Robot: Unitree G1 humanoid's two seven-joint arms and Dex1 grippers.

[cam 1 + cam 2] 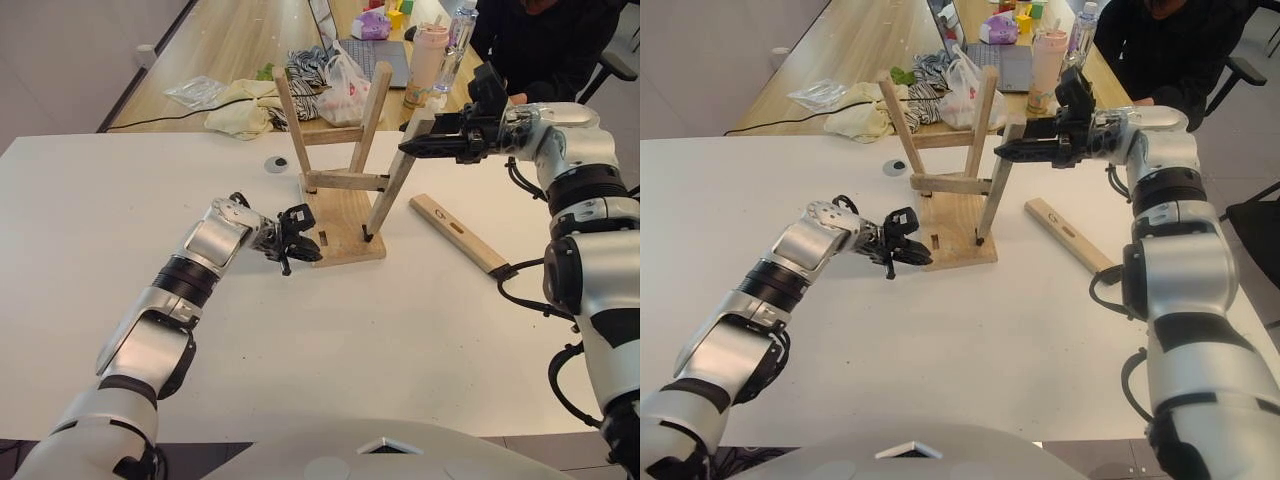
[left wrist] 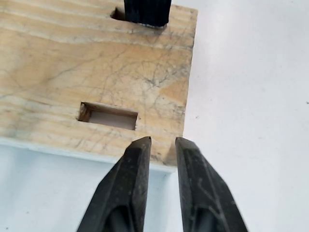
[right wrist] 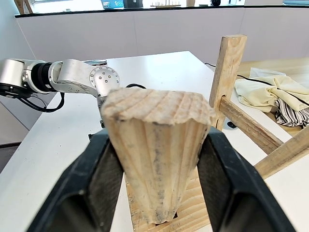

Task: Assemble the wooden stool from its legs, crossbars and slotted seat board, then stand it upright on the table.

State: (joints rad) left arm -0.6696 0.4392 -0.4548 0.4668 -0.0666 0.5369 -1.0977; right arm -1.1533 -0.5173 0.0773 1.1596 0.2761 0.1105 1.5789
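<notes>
The slotted seat board lies flat on the white table. Two legs joined by crossbars stand in its far side. A third leg leans with its foot in a near slot. My right gripper is shut on this leg's top end, one finger on each side. My left gripper is at the board's near left corner. Its fingers are almost together, tips at the board's edge beside an empty slot. A loose slotted wooden bar lies to the right.
A round grey cap sits in the table behind the stool. On the wooden table beyond are cloths, a plastic bag, a laptop and bottles. A person sits at the back right.
</notes>
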